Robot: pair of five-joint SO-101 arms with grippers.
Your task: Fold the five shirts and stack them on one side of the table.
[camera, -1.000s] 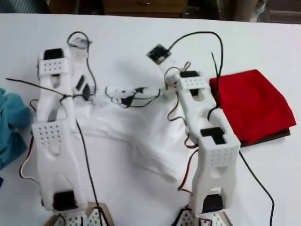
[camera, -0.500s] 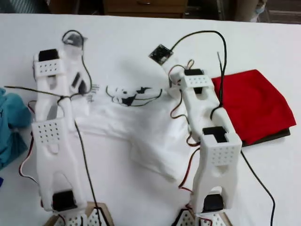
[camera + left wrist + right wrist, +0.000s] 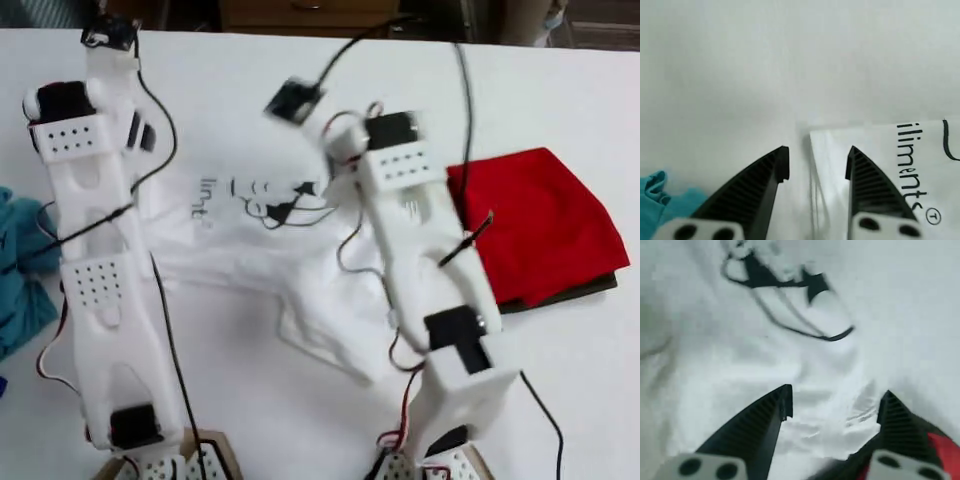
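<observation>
A white shirt with a black drawing and lettering lies rumpled mid-table between the two arms. My left gripper is open above the shirt's lettered corner, one finger over bare table. My right gripper is open low over the white shirt, just short of the black drawing. A folded red shirt lies at the right, on top of a dark folded piece. A teal shirt is bunched at the left edge and also shows as the teal shirt beside the left finger.
The left arm and right arm stretch from the near edge toward the far side, with black cables trailing over them. Bare white table lies beyond the shirt. A wooden cabinet stands behind the far edge.
Both arms have stretched farther across the table. The white shirt's far edge now lies farther out and flatter, with the lettering beside the drawing uncovered.
</observation>
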